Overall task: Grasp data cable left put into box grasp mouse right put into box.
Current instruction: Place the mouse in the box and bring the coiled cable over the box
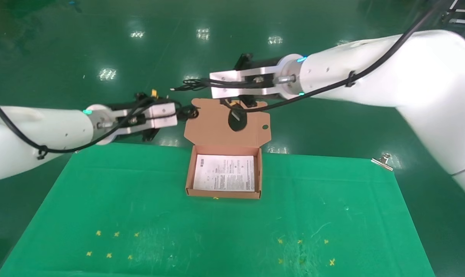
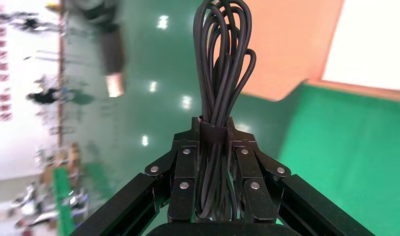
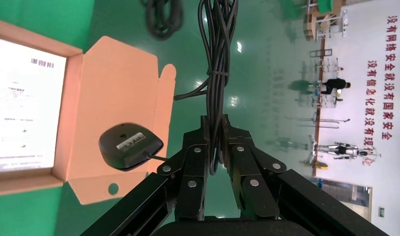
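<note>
The box (image 1: pixel 190 173) sits open on the green cloth, white sheet inside, with its lid (image 1: pixel 213 127) standing up behind it. My left gripper (image 1: pixel 182 113) hovers past the lid's left edge, shut on the data cable (image 1: pixel 190 112). The left wrist view shows its jaws (image 2: pixel 214 129) clamped on the looped bundle (image 2: pixel 222 59). My right gripper (image 1: pixel 207 82) is above the lid, shut on the mouse's bundled cord (image 3: pixel 216 73). The mouse (image 1: pixel 237 119) dangles from it in front of the lid, and shows label-up in the right wrist view (image 3: pixel 130 146).
The green cloth table (image 1: pixel 217 231) has small yellow cross marks near the front left and right. A metal binder clip (image 1: pixel 382 161) sits at its far right corner. Shiny green floor lies beyond the far edge.
</note>
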